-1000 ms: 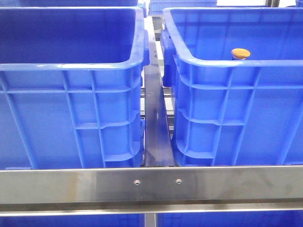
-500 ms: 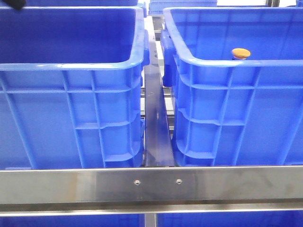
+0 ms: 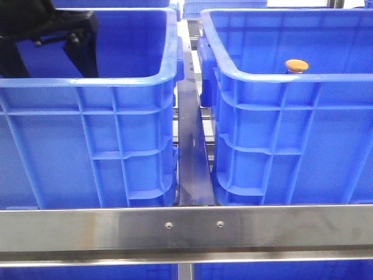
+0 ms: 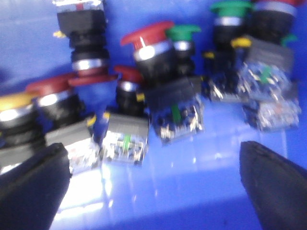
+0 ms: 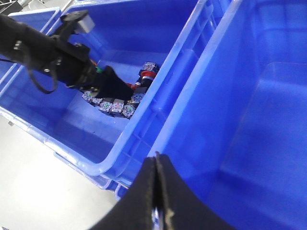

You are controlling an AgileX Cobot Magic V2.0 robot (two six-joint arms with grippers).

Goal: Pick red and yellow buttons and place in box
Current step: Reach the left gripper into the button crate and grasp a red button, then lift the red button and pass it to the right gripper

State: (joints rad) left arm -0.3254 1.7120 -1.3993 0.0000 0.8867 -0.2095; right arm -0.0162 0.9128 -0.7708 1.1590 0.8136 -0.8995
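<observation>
Two bright blue crates stand side by side, the left one (image 3: 87,134) and the right one (image 3: 291,134). My left arm (image 3: 64,38) reaches down into the left crate. My left gripper (image 4: 153,191) is open and empty just above a pile of push buttons. In the pile are a red cap (image 4: 146,34), a darker red cap (image 4: 53,84) and a yellow cap (image 4: 14,101). A yellow-orange cap (image 3: 296,65) shows just above the right crate's near rim. My right gripper (image 5: 156,165) is shut and hangs over the rim between the crates.
Green-capped buttons (image 4: 184,32) lie among the red ones. A steel rail (image 3: 186,227) crosses in front of the crates, with a narrow dark gap (image 3: 191,146) between them. In the right wrist view the pile (image 5: 122,103) lies by the left crate's wall.
My left arm has come in from the top left and dropped into the left crate. The yellow-orange cap in the right crate has not moved.
</observation>
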